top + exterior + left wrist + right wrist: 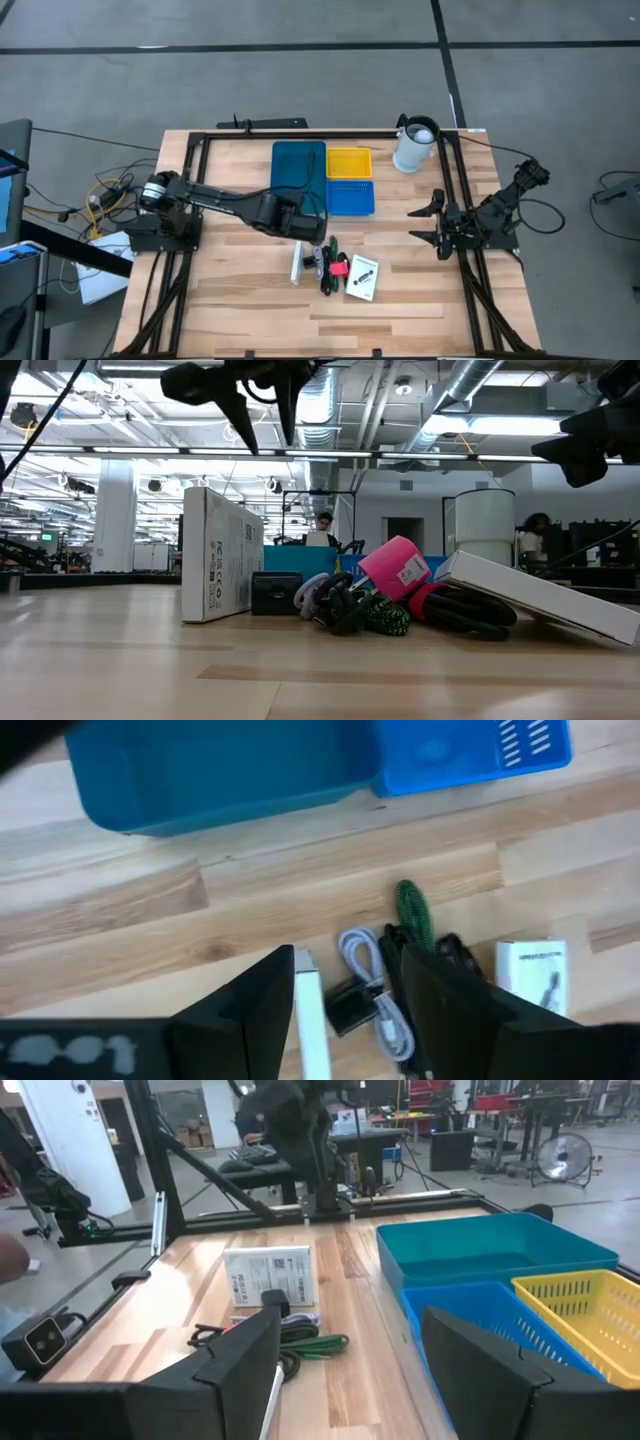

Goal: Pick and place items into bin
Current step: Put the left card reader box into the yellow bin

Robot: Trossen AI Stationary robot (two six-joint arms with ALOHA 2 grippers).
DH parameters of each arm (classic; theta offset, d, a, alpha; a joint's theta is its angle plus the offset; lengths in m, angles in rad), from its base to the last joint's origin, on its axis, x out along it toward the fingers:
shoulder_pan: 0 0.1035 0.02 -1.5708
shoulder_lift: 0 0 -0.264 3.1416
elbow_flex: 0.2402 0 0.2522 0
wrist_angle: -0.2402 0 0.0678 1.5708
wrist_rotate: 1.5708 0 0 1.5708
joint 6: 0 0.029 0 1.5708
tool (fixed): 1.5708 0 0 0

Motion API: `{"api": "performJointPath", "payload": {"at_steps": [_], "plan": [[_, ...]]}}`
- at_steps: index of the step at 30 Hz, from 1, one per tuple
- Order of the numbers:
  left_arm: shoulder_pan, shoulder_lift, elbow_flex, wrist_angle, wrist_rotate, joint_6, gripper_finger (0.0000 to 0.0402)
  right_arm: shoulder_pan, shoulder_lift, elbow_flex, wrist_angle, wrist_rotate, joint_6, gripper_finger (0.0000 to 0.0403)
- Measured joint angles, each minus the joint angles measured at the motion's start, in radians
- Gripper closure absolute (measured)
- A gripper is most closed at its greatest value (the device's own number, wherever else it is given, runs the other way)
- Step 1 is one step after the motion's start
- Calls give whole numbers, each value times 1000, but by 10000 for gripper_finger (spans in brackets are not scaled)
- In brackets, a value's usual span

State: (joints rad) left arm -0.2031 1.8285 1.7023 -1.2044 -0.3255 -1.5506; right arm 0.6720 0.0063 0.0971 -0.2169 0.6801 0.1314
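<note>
Left gripper [345, 1010] hangs open over the pile of small items just in front of the trays [298, 170]. Below my fingers sit a white bar [312, 1030], a looped grey cord [372, 988] and a green cord [412, 912]. I judge the bar light and stiff, best pinched across its narrow width. Right gripper [428, 225] waits open, well apart

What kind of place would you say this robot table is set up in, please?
Probably an industrial lab or workshop: exposed silver ceiling ducts, rows of workbenches behind the wooden table, and a standing floor fan.
</note>
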Motion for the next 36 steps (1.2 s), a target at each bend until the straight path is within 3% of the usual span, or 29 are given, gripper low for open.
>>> {"api": "performJointPath", "payload": {"at_steps": [21, 36], "plan": [[-50, 72, -6, -17, -7, -49, 226, 0, 0, 0, -9, 0, 0, 168], [-83, 92, -6, -40, -194, -62, 226, 0, 0, 0, -9, 0, 0, 168]]}}
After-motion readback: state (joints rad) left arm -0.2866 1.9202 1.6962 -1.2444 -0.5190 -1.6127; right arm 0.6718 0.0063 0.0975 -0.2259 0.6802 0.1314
